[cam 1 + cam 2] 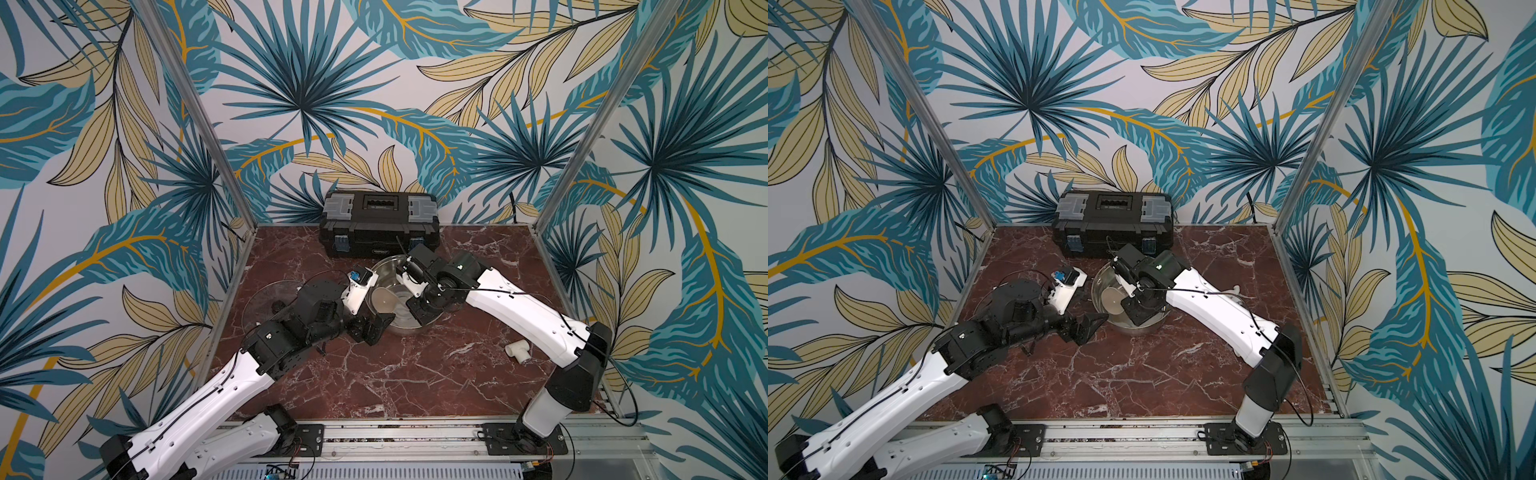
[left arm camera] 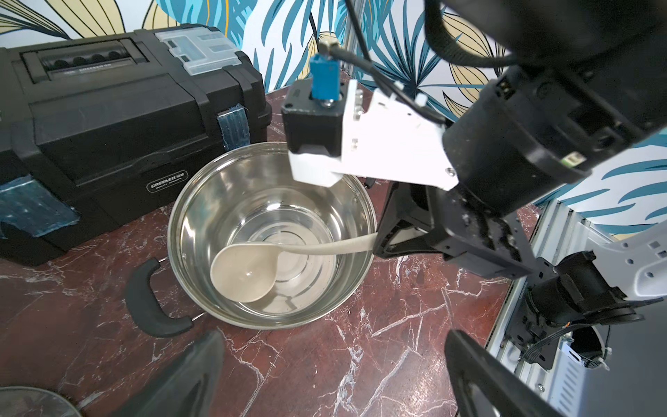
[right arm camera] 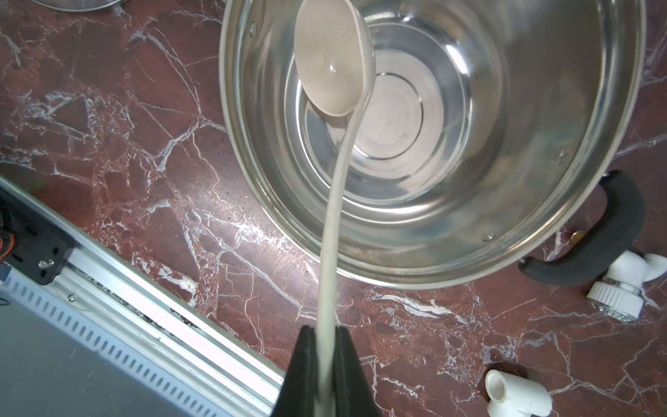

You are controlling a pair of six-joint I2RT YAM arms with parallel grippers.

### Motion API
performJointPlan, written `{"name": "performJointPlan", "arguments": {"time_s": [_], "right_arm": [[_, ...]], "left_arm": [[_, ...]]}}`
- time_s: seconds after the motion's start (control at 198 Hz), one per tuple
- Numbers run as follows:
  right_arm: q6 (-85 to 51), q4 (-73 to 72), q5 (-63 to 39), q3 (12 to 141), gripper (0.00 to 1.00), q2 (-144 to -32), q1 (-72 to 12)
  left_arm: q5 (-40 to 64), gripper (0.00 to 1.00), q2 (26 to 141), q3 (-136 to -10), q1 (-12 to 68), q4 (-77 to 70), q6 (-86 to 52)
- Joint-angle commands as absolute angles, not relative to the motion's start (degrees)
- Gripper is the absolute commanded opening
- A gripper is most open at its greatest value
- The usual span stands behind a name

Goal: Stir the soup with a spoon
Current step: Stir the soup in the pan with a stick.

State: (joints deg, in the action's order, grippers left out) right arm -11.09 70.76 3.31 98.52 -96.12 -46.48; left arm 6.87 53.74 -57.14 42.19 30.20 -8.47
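The shiny steel pot [image 1: 400,331] [image 1: 1136,329] stands mid-table; its inside [image 2: 223,202] [image 3: 505,180] shows bare metal and no soup shows. The cream spoon [image 2: 245,274] [image 3: 330,61] slants into the pot, bowl low near the wall, also seen in both top views [image 1: 382,300] [image 1: 1112,300]. My right gripper [image 3: 326,330] [image 2: 379,242] is shut on the spoon's slim handle, outside and above the rim. My left gripper [image 2: 332,361] [image 1: 373,328] [image 1: 1084,326] hangs open and holds nothing, by the pot's near-left side over bare marble.
A black-and-grey toolbox [image 1: 378,224] stands right behind the pot. A clear glass lid [image 1: 266,303] lies left of it, under my left arm. A white pipe T-fitting [image 1: 518,351] [image 3: 516,397] and another white fitting [image 3: 624,289] lie to the right. The metal rail [image 1: 415,436] edges the front.
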Motion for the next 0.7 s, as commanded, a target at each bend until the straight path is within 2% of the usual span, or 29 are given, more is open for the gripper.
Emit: {"name": "performJointPlan", "arguments": {"time_s": [0.0,0.333,0.695], "right_arm": [[-11.0,73.6,1.8,95.8,0.0,-92.3,-46.5],[-12.5,78.9,12.3,89.6,0.0,-87.8,-46.5],[-13.3,77.2,25.8,91.5,0.0,-90.9,-46.5]], "left_arm": [[7.0,1.0,53.5,-55.9,42.3,28.7,-8.4],[6.8,1.0,53.7,-55.9,42.2,28.4,-9.0],[7.2,1.0,53.8,-56.0,42.2,28.2,-9.8]]}}
